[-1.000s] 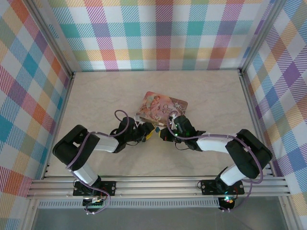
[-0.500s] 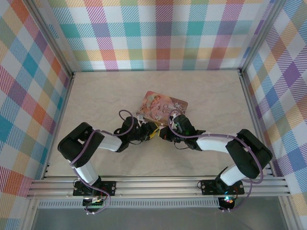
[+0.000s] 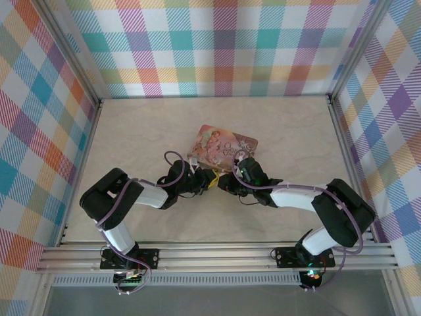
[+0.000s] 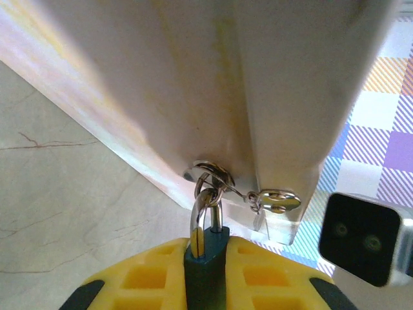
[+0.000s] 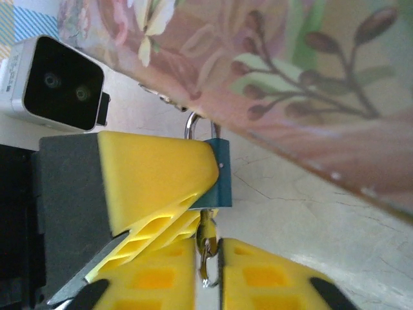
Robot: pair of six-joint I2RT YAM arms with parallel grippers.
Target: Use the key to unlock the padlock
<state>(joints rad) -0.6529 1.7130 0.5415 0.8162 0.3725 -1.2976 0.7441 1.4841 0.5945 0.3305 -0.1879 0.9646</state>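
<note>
**Padlock braced on the tin, key at its base**

The left gripper (image 4: pixel 206 247) is clamped on the teal body of the padlock (image 4: pixel 206 270), which hangs by its shackle from the near edge of the pink tin (image 3: pixel 222 146). The clamp likely stops it twisting. The right gripper (image 5: pixel 208 258) has its fingers nearly together either side of the key (image 5: pixel 207 234), which meets the padlock's underside. Whether they pinch it cannot be told.

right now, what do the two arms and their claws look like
Both the left arm and right arm have bulky black joints joined by white links, each with a thin purple cable looping along it. The left claw and right claw have ribbed yellow fingers with dark grey backs, plus a white boxy wrist camera with a black face.
</note>
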